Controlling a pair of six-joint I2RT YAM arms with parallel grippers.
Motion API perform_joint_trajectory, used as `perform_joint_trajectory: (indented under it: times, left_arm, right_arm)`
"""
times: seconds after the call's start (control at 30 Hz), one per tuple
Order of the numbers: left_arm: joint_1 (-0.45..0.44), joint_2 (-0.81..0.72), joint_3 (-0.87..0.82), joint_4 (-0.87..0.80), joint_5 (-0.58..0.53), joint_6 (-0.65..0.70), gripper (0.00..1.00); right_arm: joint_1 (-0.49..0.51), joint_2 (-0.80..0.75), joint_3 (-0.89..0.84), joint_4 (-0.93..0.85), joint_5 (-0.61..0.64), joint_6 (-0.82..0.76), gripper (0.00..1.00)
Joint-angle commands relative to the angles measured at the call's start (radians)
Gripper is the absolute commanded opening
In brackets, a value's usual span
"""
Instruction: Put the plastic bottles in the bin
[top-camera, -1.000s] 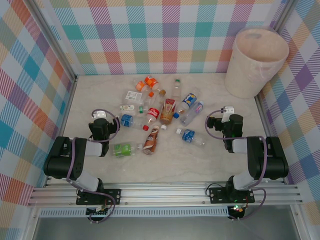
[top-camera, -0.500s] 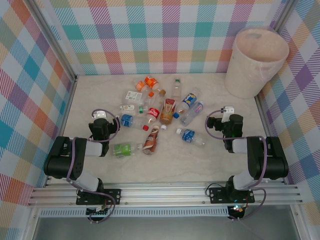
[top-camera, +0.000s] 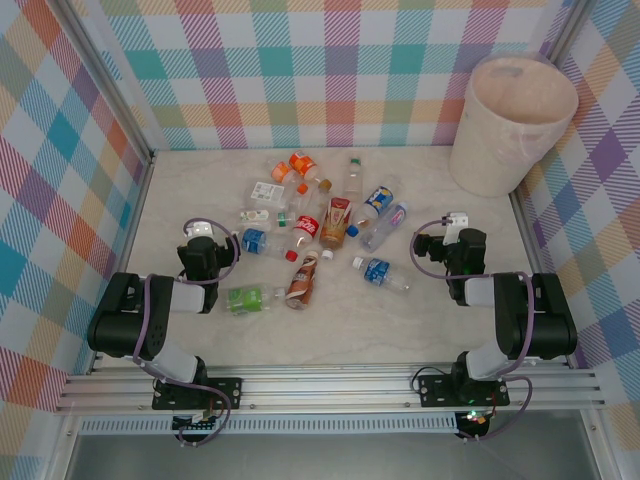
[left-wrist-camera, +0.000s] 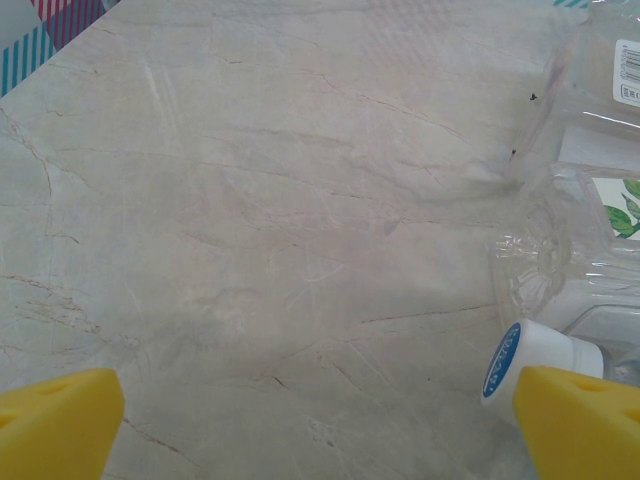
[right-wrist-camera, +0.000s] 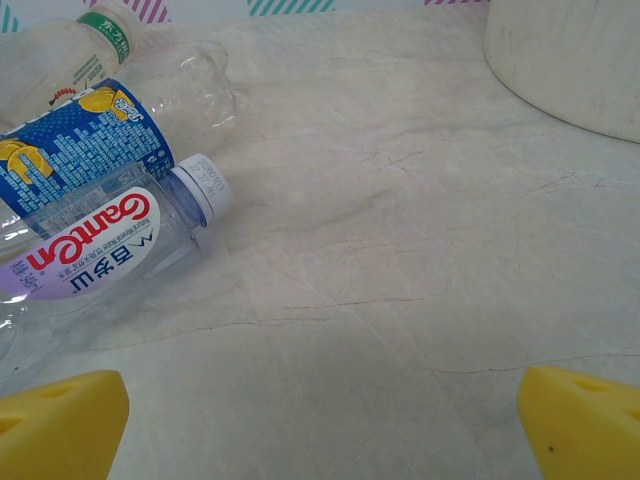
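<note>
Several plastic bottles (top-camera: 320, 225) lie scattered on the middle of the marble table. The cream-white bin (top-camera: 512, 125) stands upright in the far right corner. My left gripper (top-camera: 205, 238) rests low at the left of the pile, open and empty; a white-capped bottle (left-wrist-camera: 525, 362) lies just beside its right fingertip (left-wrist-camera: 580, 420). My right gripper (top-camera: 452, 228) sits at the right of the pile, open, with bare table between its yellow fingertips (right-wrist-camera: 60, 425). A purple-labelled clear bottle (right-wrist-camera: 95, 250) and a blue-labelled one (right-wrist-camera: 80, 150) lie ahead to its left, the bin (right-wrist-camera: 570, 60) ahead to its right.
Checked fabric walls (top-camera: 330, 70) close the table on three sides. A green-labelled bottle (top-camera: 250, 298) and a brown-labelled one (top-camera: 302, 280) lie nearest the front. Open table stretches between the pile and the bin, and along the near edge by the rail (top-camera: 330, 385).
</note>
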Motion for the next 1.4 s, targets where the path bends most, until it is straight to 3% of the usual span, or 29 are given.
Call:
perform_joint_trajectory:
  times: [0.0,0.2,0.3,0.4,0.6,0.73,0.87,1.07,1.2,1.37]
  left_arm:
    - [-0.008,0.001,0.017,0.039,-0.015,0.018,1.00]
    - [-0.012,-0.144,0.121,-0.278,-0.035,0.011,1.00]
    - [-0.012,-0.221,0.103,-0.306,-0.079,-0.033,1.00]
    - [-0.012,-0.297,0.160,-0.499,-0.121,-0.119,1.00]
    - [-0.013,-0.464,0.285,-0.952,-0.128,-0.453,1.00]
    - [-0.013,-0.530,0.300,-1.128,-0.089,-0.649,1.00]
    - [-0.011,-0.565,0.289,-1.194,-0.012,-0.790,1.00]
    - [-0.013,-0.503,0.356,-1.293,0.122,-0.829,1.00]
    - [-0.011,-0.491,0.359,-1.285,0.158,-0.841,1.00]
    - [-0.012,-0.491,0.358,-1.297,0.154,-0.848,1.00]
  right_arm:
    - [-0.002,0.001,0.015,0.037,-0.033,0.013,1.00]
    - [-0.002,-0.175,0.076,-0.234,-0.025,0.013,1.00]
    - [0.000,-0.231,0.133,-0.396,-0.028,0.054,1.00]
    - [0.002,-0.250,0.209,-0.574,-0.132,0.094,1.00]
    - [0.078,-0.217,0.371,-0.913,-0.368,0.090,1.00]
    - [0.160,-0.176,0.435,-1.068,-0.435,-0.047,1.00]
    - [0.241,-0.084,0.506,-1.240,-0.370,-0.205,1.00]
    - [0.367,0.033,0.575,-1.377,-0.156,-0.391,1.00]
    - [0.424,0.114,0.603,-1.402,-0.057,-0.440,1.00]
    - [0.464,0.164,0.617,-1.355,-0.028,-0.455,1.00]
